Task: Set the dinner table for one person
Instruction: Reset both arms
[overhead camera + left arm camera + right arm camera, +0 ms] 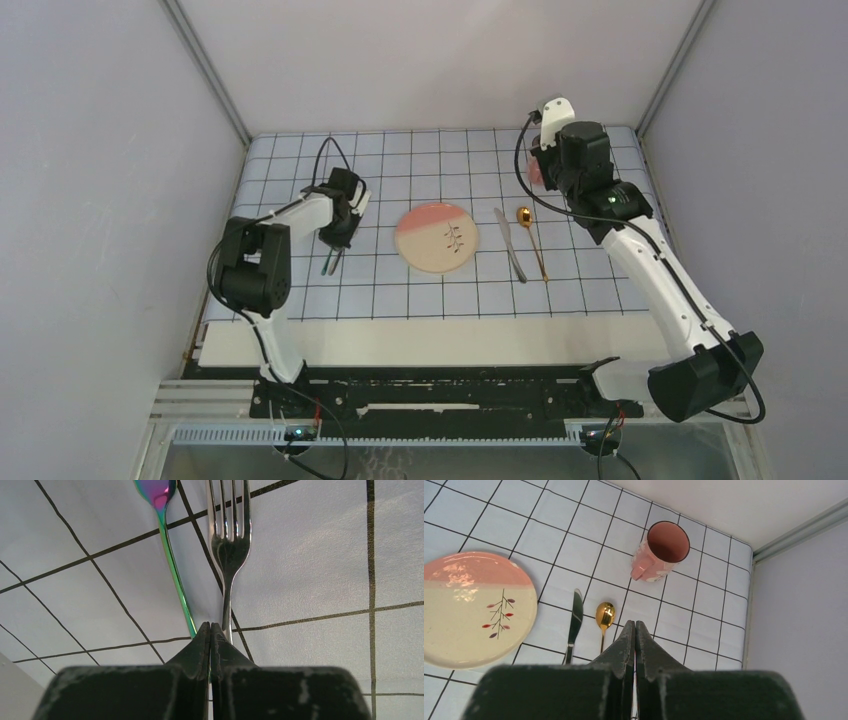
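Place setting on a pale-blue, black-gridded cloth [420, 160] covering the large cream-white rectangular desk [420, 343], which shows bare only along the cloth's lower edge. Centre: round pink-and-cream ceramic plate [437, 238], with a silver knife [510, 245] and a gold spoon [534, 245] to its right. Left pincer [210, 630], jaws together, sits over the handle of a silver fork [230, 545], beside a rainbow-tinted metal spoon [172, 565]. Right pincer [634, 627], jaws together, appears lower in frame than the pink mug [661, 550].

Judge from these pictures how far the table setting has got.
Looks done: plate centred on the cloth, knife and gold spoon right of it, pink mug beyond them, fork and iridescent utensil left of it. In hand: nothing; left gripper and right gripper are both shut, empty. Left: probably only pulling the arms back.
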{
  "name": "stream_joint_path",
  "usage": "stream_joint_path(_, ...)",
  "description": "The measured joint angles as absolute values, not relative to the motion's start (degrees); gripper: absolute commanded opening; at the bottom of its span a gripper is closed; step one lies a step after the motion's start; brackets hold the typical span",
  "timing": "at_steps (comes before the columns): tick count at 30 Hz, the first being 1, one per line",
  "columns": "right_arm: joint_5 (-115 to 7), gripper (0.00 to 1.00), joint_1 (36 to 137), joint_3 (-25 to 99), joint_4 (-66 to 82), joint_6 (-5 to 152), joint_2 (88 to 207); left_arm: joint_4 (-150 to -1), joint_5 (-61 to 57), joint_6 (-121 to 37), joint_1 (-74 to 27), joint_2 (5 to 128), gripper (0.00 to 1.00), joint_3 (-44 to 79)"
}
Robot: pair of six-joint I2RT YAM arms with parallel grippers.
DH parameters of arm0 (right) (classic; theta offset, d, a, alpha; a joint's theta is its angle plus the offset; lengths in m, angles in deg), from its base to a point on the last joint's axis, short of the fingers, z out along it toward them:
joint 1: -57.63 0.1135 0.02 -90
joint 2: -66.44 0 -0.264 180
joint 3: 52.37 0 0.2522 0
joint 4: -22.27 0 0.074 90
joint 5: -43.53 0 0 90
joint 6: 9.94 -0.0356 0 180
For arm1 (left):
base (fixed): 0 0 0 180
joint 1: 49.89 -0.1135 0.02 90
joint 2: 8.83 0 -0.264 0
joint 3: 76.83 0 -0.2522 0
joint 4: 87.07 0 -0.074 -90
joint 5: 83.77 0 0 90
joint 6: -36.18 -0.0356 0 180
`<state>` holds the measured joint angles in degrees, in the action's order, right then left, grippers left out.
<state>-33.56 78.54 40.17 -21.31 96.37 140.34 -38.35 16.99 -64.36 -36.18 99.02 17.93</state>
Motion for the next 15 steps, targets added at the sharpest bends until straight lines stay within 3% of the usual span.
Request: stream_joint_path(15,-32.6,0.0,78.8,40.2,-21.3,96.9,138.1,-34.1,16.1,-63.8,-35.2,100.0,0.0,15.8)
